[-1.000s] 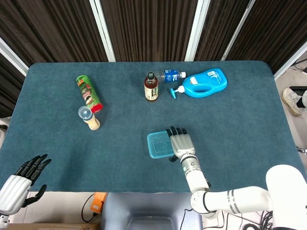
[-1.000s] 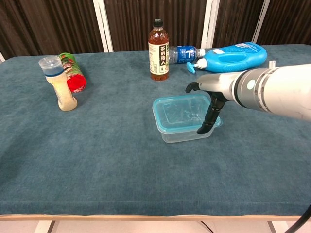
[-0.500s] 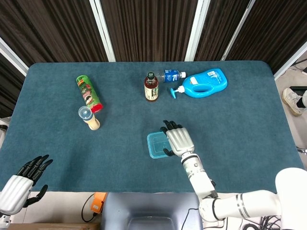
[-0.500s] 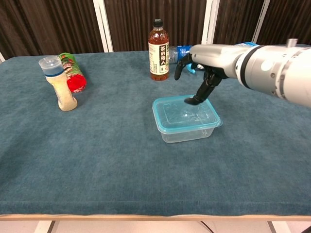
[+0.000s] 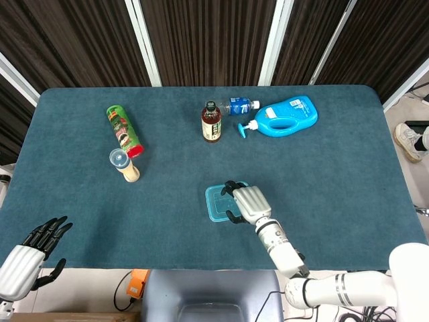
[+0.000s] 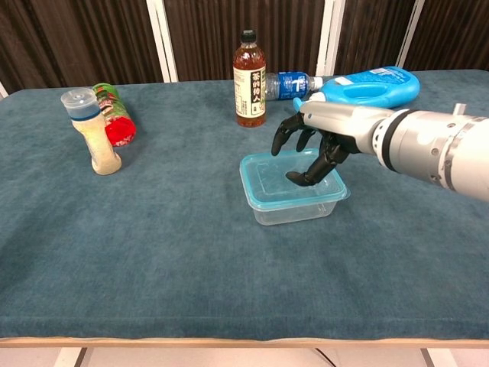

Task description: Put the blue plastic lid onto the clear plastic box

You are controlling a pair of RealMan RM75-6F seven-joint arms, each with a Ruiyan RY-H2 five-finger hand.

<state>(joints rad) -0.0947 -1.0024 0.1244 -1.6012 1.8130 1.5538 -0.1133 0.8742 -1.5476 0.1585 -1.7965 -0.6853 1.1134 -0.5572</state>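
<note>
A: Change since half a second ago?

B: Right hand (image 6: pixel 309 149), silver back, black fingers: it has come lower over the blue plastic lid (image 6: pixel 284 179) and drawn slightly toward the robot. Fingers apart and curved downward; one fingertip appears to touch the lid top, nothing gripped. A second ago the same hand hung at the box's right end, fingers pointing down.

A: Lid and box?

B: Lid lies on the clear rectangular plastic box (image 6: pixel 294 209), covering its top, as in both earlier frames. Whether it is pressed fully home, cannot tell. Box position unchanged, near the table's middle.

A: Left hand (image 5: pixel 30 249)?

B: At the near left corner, over the table edge, fingers spread, holding nothing. No shift from before.

A: Surface?

B: Table (image 5: pixel 80 208) under dark teal cloth. Far side, centre: upright brown tea bottle (image 6: pixel 249 79) with black cap; behind it a small clear water bottle with blue label (image 6: pixel 286 84), lying down; just right, a blue detergent jug (image 6: pixel 367 86) on its side. Left: green cylindrical chip can with red lid (image 6: pixel 113 113), lying down; touching it in front, an upright seasoning shaker with clear cap (image 6: pixel 90 130).

A: Room?

B: Dark ribbed wall panels (image 5: pixel 201 40) split by white strips.
</note>
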